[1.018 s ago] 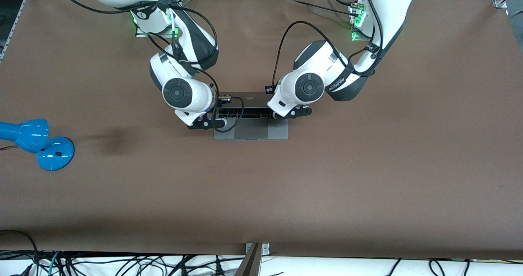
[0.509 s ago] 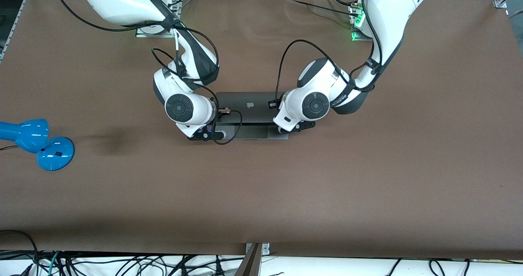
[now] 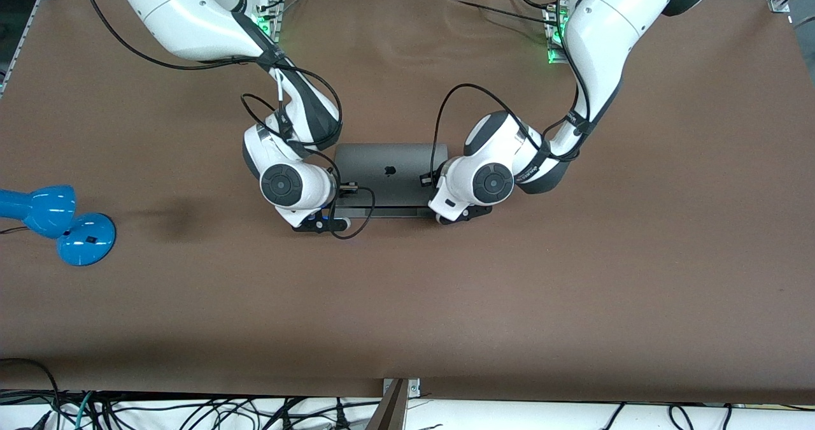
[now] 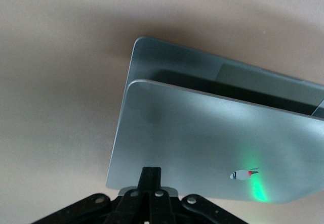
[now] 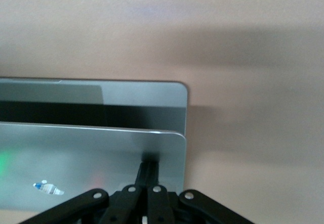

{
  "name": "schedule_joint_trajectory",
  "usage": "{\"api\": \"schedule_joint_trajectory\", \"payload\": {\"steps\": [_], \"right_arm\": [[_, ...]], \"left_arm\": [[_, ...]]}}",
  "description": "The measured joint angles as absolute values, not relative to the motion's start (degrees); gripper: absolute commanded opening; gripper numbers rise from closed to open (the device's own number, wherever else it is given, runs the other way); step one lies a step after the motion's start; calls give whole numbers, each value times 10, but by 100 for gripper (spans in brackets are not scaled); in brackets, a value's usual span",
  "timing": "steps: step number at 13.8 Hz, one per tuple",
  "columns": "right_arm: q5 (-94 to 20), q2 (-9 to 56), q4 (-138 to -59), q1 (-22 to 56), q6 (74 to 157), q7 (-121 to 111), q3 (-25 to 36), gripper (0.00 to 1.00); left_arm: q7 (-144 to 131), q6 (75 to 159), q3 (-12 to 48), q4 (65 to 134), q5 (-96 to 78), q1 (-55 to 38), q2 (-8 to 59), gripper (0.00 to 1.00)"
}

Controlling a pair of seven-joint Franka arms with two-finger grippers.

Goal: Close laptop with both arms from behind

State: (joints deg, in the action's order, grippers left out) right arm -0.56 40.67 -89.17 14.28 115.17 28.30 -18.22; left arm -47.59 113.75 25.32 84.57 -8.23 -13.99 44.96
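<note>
Lowered further, laptop lid hides keyboard (gap remains); both pincers pressed together on it

Laptop lid lowered nearly shut; both hands moved toward front camera

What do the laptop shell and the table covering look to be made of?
The laptop looks like brushed metal, probably aluminium: silver-grey, satin, softly reflecting a green light on the lid. The table covering looks like matte brown paper or fabric; faint ripples near the arm bases suggest a loose sheet.
</note>
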Motion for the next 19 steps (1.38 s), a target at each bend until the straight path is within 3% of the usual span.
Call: {"api": "schedule_joint_trajectory", "payload": {"steps": [8, 15, 16, 17, 18, 19], "right_arm": [[8, 441, -889, 143, 1195, 283, -176, 0], [12, 455, -883, 143, 1213, 283, -176, 0], [12, 455, -881, 143, 1215, 283, -176, 23], [12, 455, -874, 144, 1214, 283, -176, 99], [12, 454, -858, 144, 1203, 283, -177, 100], [12, 453, -838, 146, 1178, 284, -177, 100]], "left_arm": [[-476, 1179, 242, 812, -52, -144, 512, 0], [-476, 1184, 242, 804, -37, -145, 523, 0], [-476, 1184, 242, 804, -37, -145, 523, 0], [-476, 1184, 242, 804, -37, -145, 523, 0], [-476, 1184, 242, 804, -37, -145, 523, 9], [-476, 1184, 242, 803, -37, -145, 523, 59]]}}
